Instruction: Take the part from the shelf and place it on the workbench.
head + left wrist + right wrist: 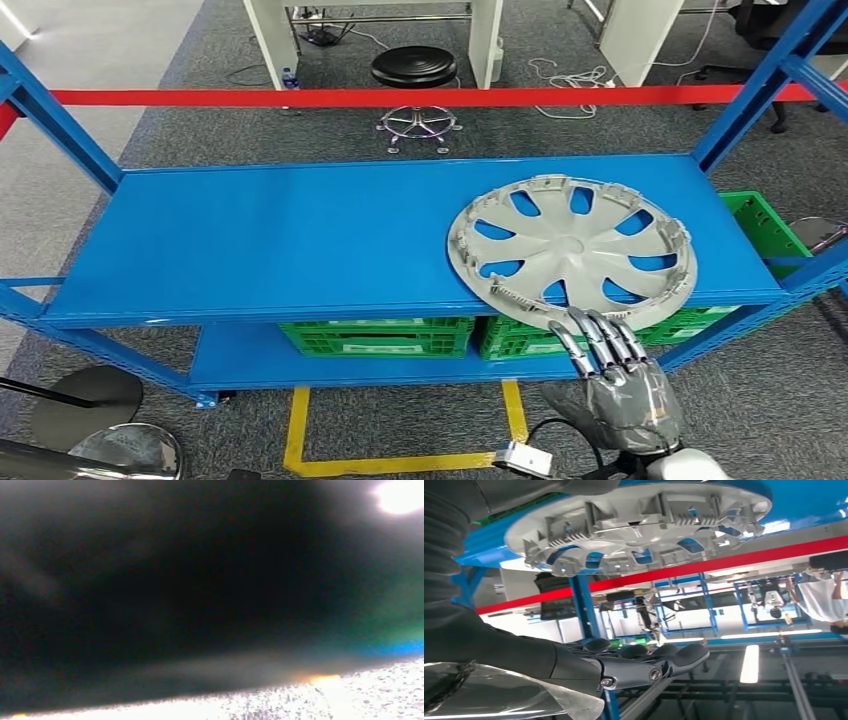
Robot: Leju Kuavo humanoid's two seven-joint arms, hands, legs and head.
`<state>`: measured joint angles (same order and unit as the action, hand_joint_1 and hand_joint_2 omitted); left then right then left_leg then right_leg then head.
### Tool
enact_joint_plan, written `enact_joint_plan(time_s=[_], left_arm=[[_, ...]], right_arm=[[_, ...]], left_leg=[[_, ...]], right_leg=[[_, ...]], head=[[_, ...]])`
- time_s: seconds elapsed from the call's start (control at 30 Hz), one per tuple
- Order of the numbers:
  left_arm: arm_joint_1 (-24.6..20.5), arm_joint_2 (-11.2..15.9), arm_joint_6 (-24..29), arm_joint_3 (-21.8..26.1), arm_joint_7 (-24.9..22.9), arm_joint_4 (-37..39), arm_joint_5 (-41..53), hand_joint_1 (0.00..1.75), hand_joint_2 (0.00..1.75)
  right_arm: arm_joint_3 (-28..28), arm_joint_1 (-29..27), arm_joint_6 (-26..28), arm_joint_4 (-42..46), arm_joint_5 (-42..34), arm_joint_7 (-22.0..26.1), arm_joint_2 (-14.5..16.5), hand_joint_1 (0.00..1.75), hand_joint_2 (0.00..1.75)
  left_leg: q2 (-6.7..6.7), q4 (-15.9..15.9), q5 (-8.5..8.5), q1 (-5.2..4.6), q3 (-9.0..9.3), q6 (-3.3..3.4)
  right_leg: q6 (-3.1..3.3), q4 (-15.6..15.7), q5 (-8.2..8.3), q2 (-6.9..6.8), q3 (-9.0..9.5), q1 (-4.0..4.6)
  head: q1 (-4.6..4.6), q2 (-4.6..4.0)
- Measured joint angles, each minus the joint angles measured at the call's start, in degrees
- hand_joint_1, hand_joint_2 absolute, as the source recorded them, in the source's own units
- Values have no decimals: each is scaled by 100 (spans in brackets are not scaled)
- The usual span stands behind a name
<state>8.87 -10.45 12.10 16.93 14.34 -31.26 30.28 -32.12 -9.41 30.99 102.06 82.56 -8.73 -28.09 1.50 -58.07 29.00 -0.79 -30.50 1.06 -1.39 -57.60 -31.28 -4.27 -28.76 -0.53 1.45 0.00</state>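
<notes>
A grey wheel cover (pixel 570 250) lies flat on the right part of the blue shelf board (pixel 280 240), its near rim jutting over the board's front edge. My right hand (pixel 610 375) is just in front of and above that rim, fingers stretched out towards it and holding nothing. In the right wrist view the wheel cover (pixel 639 525) shows its ribbed rim, with a gap between it and the dark fingers (pixel 659 662) of my right hand (pixel 624 665). The left wrist view is dark and blurred.
Green crates (pixel 380 335) stand on the lower shelf board, another green crate (pixel 765 225) beyond the right upright. A red beam (pixel 400 97) crosses behind the shelf, a black stool (pixel 413 68) beyond it. Yellow floor tape (pixel 300 440) lies before the shelf. A person (pixel 824 600) stands far off.
</notes>
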Motion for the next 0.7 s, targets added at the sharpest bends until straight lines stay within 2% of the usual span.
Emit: enact_joint_plan(time_s=[0.53, 0.7], left_arm=[[-16, -30, -34, 119, 18, -1, 35, 0, 0], [-47, -46, -96, 133, 60, 0, 87, 0, 0]], right_arm=[[-2, 215, -91, -119, 4, 107, 1, 0, 175], [-35, 405, -271, -235, 38, 248, 10, 0, 175]], left_leg=[[0, 0, 0, 0, 0, 0], [0, 0, 0, 0, 0, 0]], right_leg=[[0, 0, 0, 0, 0, 0], [-1, 0, 1, 0, 1, 0]], head=[[1, 0], [1, -1]])
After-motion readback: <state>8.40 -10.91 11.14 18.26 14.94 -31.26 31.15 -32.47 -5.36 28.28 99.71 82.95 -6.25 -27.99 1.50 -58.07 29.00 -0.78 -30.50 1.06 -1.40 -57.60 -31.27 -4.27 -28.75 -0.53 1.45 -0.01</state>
